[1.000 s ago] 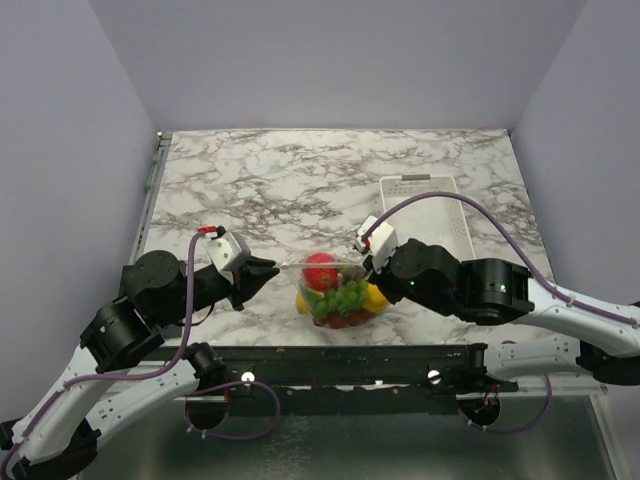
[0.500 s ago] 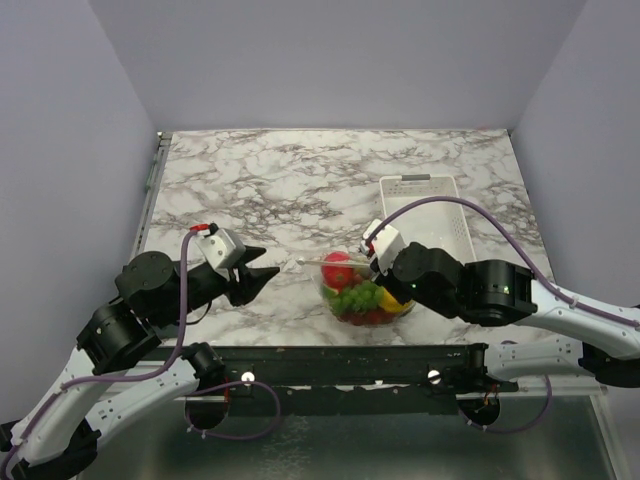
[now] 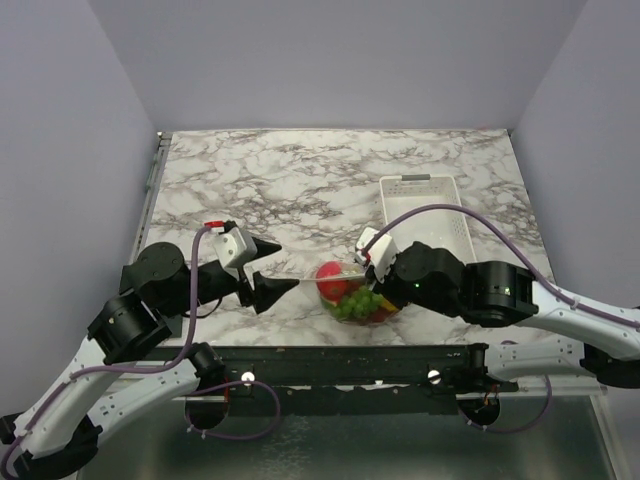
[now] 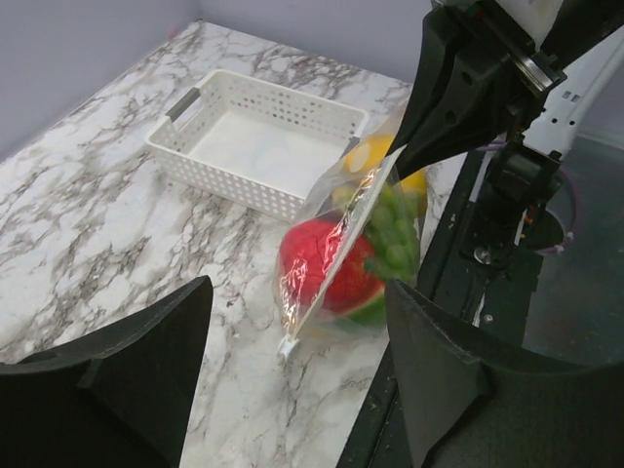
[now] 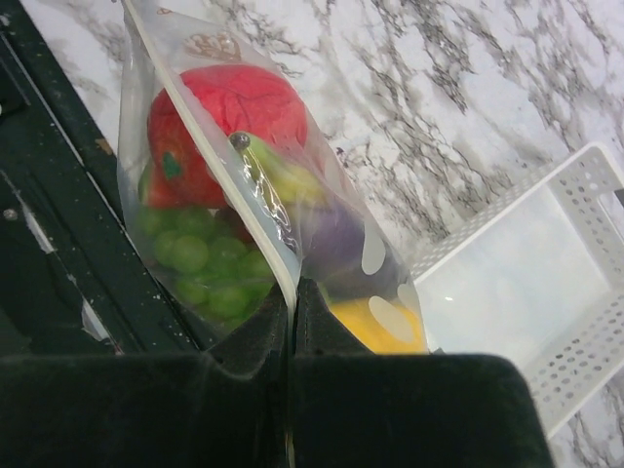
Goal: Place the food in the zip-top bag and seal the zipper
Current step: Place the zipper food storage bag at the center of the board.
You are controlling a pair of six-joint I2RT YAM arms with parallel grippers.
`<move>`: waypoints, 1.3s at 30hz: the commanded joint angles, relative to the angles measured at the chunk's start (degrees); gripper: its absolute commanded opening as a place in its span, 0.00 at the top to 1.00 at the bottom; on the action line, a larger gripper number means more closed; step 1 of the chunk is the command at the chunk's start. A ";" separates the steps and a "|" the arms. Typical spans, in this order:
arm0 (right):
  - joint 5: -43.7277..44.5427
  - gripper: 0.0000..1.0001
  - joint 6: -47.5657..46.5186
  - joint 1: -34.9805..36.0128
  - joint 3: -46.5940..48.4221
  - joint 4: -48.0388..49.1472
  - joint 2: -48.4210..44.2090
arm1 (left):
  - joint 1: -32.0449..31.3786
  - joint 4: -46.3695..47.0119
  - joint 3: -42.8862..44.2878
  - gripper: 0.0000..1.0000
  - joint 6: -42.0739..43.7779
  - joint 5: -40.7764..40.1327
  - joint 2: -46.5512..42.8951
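Over the table (image 3: 300, 180), the right end effector (image 5: 292, 300) pinches the zipper (image 5: 222, 146).

The left arm (image 3: 105, 380) and right arm (image 3: 575, 312) share white link shells, bulky black joints, a looping purple cable (image 3: 188, 300), white wrist blocks and matte black wedge gripper fingers (image 4: 127, 370)

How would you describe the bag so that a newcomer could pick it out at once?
On the marble table, look to the near edge, just left of the white basket. There the right arm's fingers pinch the bag by its whitish strip. It alone is clear and soft, bulging with red, green and yellow toy fruit, while the basket is rigid and perforated.
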 commanded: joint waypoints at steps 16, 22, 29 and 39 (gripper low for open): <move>-16.32 0.99 -6.49 -0.08 5.22 10.91 4.71 | 0.08 7.49 -2.20 0.26 -0.90 23.10 8.11; -16.59 0.99 -7.22 -0.15 8.27 10.93 6.90 | 0.08 8.64 -3.39 0.27 -0.90 24.64 9.71; -15.21 0.99 -7.29 -0.29 12.39 9.29 8.90 | -0.08 8.82 -4.08 0.29 -2.28 23.43 11.02; -15.57 0.99 -7.71 -0.29 12.97 10.11 8.13 | -0.57 8.85 -5.17 0.56 -1.75 18.48 11.37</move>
